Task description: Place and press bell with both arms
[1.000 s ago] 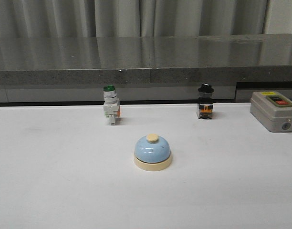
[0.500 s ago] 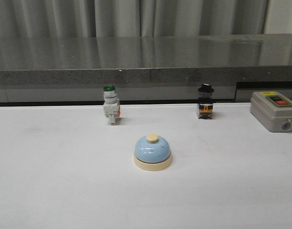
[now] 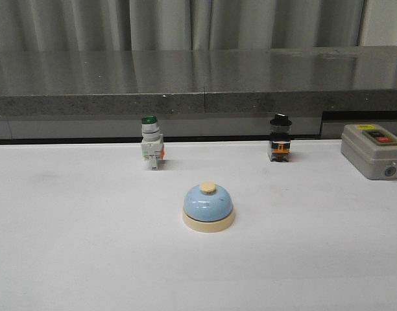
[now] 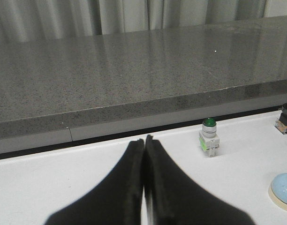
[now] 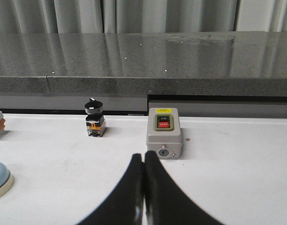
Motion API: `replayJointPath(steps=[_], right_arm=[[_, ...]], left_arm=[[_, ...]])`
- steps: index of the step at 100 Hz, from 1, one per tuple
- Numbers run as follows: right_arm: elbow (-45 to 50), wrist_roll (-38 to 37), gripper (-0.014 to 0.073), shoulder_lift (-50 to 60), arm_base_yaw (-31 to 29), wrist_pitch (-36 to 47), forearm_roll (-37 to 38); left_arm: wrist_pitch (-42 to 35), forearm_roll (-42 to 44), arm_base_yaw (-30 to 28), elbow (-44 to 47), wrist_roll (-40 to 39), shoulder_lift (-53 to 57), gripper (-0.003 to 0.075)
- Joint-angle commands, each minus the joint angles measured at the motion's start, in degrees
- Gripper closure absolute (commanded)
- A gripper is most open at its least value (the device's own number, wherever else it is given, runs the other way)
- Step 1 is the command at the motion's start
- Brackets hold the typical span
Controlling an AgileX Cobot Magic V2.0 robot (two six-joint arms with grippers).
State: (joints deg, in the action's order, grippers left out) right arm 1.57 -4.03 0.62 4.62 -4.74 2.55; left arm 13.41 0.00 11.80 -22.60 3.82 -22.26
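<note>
The light-blue dome bell (image 3: 208, 207) with cream base and cream knob stands upright in the middle of the white table. It shows partly in the left wrist view (image 4: 283, 190) and in the right wrist view (image 5: 0, 179). My left gripper (image 4: 144, 140) is shut and empty, well off to the bell's left. My right gripper (image 5: 143, 155) is shut and empty, off to the bell's right. Neither arm shows in the front view.
A green-capped white pushbutton switch (image 3: 150, 150) stands behind the bell on the left. A black-knobbed switch (image 3: 279, 146) stands behind it on the right. A grey box with red and green buttons (image 3: 373, 150) sits at far right. A grey stone ledge (image 3: 198, 84) runs along the back.
</note>
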Motion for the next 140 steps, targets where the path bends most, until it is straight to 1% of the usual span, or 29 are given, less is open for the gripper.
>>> replayJointPath(steps=[1, 11, 25, 46, 61, 66, 81, 140], right_arm=[[-0.9, 0.2, 0.0654, 1.0, -0.3, 5.1, 0.6], [-0.9, 0.2, 0.0654, 1.0, -0.3, 5.1, 0.6], [-0.9, 0.2, 0.0654, 1.0, -0.3, 5.1, 0.6], [-0.9, 0.2, 0.0654, 1.0, -0.3, 5.1, 0.6], [-0.9, 0.2, 0.0654, 1.0, -0.3, 5.1, 0.6], [-0.9, 0.2, 0.0654, 1.0, -0.3, 5.1, 0.6], [-0.9, 0.2, 0.0654, 1.0, -0.3, 5.1, 0.6], [-0.9, 0.2, 0.0654, 1.0, -0.3, 5.1, 0.6]], left_arm=[[-8.9, 0.0, -0.8, 3.1, -0.3, 3.8, 0.0739], [-11.1, 0.0, -2.8, 9.3, -0.3, 9.0, 0.074], [-11.3, 0.0, -6.0, 16.2, -0.3, 16.5, 0.0739], [-11.3, 0.0, -8.8, 22.4, -0.3, 24.2, 0.074], [-11.9, 0.3, -9.8, 24.2, -0.3, 24.2, 0.074], [-13.4, 0.0, -9.9, 25.1, -0.3, 24.2, 0.074], [-14.7, 0.0, -10.0, 25.1, -0.3, 24.2, 0.074], [-14.7, 0.0, -10.0, 25.1, -0.3, 24.2, 0.074]])
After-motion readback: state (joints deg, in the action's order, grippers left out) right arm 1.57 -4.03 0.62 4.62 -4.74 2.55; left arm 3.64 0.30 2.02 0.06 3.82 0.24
